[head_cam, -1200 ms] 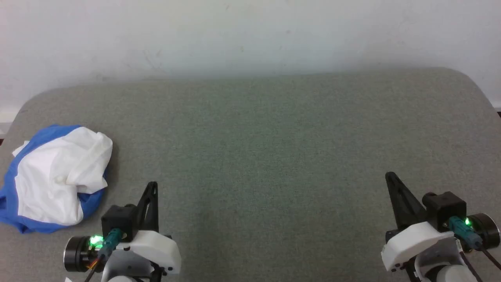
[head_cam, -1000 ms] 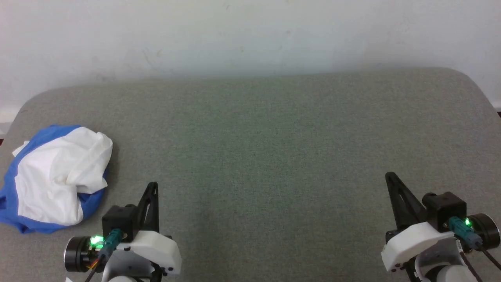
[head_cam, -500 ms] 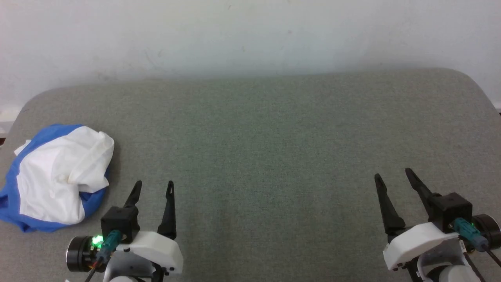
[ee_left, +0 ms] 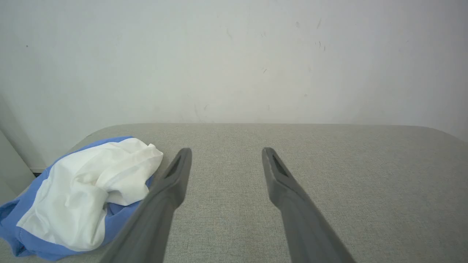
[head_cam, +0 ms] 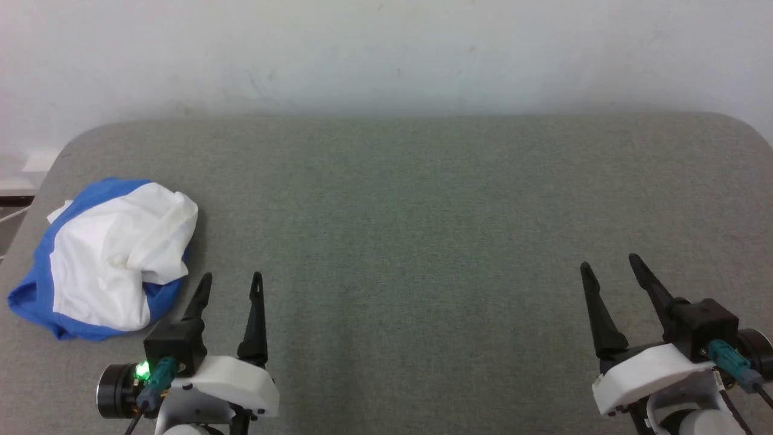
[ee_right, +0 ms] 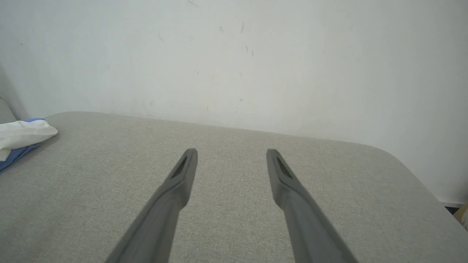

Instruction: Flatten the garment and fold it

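A robotics lab test bay: a table (head_cam: 423,199) covered in grey cloth set against a plain, scuffed white wall (head_cam: 386,54), with the robot's left claw (head_cam: 232,277) and right claw (head_cam: 609,261) over its near edge

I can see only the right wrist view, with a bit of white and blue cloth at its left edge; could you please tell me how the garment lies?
Observer: The garment is crumpled in a heap at the table's left end, white cloth over blue.
Operator: Thank you; where is the left gripper?
Observer: The left gripper is open beside the heap's right side, holding nothing.
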Controlling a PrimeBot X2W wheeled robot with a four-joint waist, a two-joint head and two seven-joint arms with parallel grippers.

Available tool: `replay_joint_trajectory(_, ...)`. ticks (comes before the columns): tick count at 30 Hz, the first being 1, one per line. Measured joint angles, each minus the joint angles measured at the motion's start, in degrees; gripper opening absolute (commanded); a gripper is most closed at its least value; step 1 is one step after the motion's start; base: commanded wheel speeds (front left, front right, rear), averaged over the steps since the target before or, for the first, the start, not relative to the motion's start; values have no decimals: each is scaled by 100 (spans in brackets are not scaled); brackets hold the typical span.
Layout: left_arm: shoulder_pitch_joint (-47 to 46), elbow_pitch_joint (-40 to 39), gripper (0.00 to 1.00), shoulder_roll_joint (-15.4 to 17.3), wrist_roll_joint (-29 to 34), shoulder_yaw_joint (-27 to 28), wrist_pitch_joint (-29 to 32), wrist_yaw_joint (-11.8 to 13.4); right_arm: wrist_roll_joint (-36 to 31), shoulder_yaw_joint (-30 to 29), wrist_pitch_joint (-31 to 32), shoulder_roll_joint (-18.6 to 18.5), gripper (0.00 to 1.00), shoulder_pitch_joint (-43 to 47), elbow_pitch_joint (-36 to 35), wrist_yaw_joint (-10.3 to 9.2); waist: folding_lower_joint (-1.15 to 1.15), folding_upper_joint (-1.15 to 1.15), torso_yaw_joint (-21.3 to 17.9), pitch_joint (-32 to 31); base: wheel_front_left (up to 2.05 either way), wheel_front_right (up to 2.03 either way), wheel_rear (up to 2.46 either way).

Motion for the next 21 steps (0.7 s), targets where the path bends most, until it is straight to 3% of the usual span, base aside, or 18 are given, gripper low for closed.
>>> replay_joint_trajectory(21,1,-67,100,0,-305,132,-235,94,-56,168,-110,1,100,25,-166,0,0,0,764,15,0,0,0)
